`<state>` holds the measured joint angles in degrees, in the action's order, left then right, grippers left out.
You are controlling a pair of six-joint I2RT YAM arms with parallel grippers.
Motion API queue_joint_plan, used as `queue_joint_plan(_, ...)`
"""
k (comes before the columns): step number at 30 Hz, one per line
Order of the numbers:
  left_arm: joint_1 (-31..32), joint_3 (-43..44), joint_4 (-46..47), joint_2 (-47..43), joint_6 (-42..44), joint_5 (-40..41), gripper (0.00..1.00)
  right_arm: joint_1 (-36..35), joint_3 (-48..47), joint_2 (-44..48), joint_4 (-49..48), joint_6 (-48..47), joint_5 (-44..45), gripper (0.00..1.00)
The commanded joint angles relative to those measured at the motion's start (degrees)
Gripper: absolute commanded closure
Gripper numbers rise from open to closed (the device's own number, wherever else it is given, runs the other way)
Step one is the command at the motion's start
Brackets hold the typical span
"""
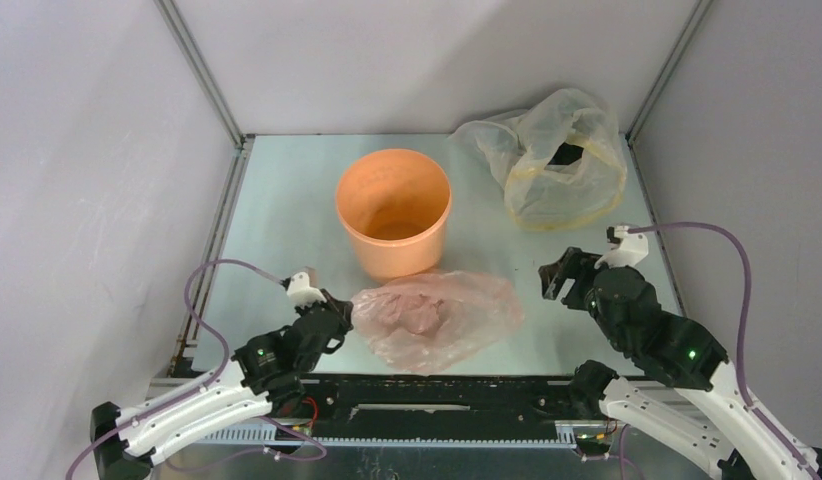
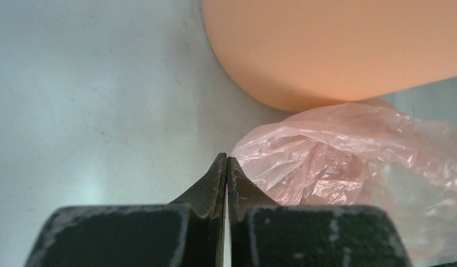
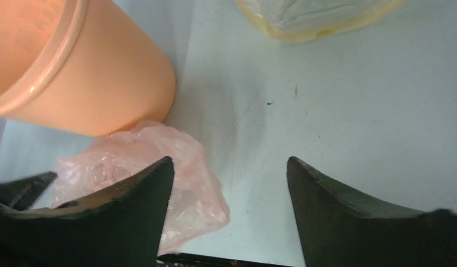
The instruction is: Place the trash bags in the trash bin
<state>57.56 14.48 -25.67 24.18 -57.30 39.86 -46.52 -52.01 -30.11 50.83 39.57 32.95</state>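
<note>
The trash bin is a round orange bucket standing upright mid-table, also seen in the left wrist view and the right wrist view. The pale pink trash bag lies crumpled on the table just in front of the bin, touching its base. My left gripper is at the bag's left edge with its jaws pressed together. A thin pink sliver shows between them. My right gripper hovers to the right of the bag, open, with the bag's right end and bare table showing between its fingers.
A larger clear yellowish bag with dark contents sits at the back right corner, and its edge shows in the right wrist view. Grey walls enclose the table on three sides. The table's black front rail runs just below the pink bag.
</note>
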Motion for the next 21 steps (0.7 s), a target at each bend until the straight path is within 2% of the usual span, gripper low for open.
queue_joint_plan(1,-1.92,3.92,0.35,0.51,7.36,0.5,0.97,0.11,1.04,-0.56,-4.77,-8.34,-7.49,0.19)
queue_joint_plan(6,-1.93,6.37,2.66,1.34,14.0,-2.52,0.97,-0.28,2.72,-4.98,-11.94,-17.89,-26.42,0.14)
queue_joint_plan(9,-1.93,7.29,3.51,1.77,15.99,-3.29,0.97,-1.67,2.73,-9.98,-14.37,-20.5,-29.91,0.14)
queue_joint_plan(15,-1.93,8.21,5.36,3.52,18.1,-4.43,0.97,-4.62,2.7,-21.23,-18.02,-22.15,-26.14,0.15)
queue_joint_plan(18,-1.88,8.69,5.37,4.08,18.76,-4.35,0.97,-4.53,2.7,-25.77,-16.82,-19.33,-19.78,0.22)
queue_joint_plan(21,-1.93,8.72,5.37,4.25,19.15,-4.12,0.97,-3.73,3.43,-27.97,-15.98,-15.7,-17.7,0.32)
